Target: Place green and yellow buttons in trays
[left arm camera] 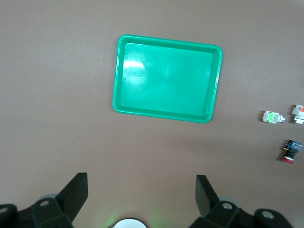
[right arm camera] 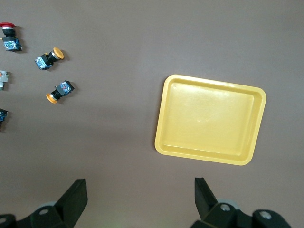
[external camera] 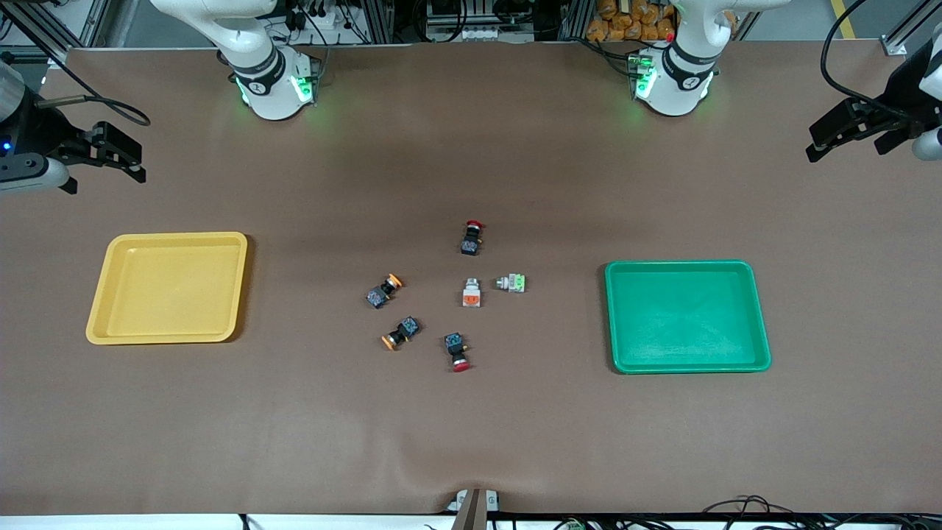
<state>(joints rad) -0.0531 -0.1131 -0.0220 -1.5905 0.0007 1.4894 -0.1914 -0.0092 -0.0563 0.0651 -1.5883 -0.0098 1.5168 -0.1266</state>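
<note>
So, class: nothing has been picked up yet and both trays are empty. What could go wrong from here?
1. Red-capped switches lie among the yellow buttons; one may be grabbed by mistake.
2. The green button sits close beside the grey, orange-faced one, so a gripper could knock its neighbour.
3. All lie on their sides and might roll.

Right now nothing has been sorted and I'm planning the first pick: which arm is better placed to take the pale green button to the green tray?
Left, probably. The left gripper hangs open at the green tray's end, and the pale green button lies on that side of the cluster. The right gripper waits open near the yellow tray.
</note>
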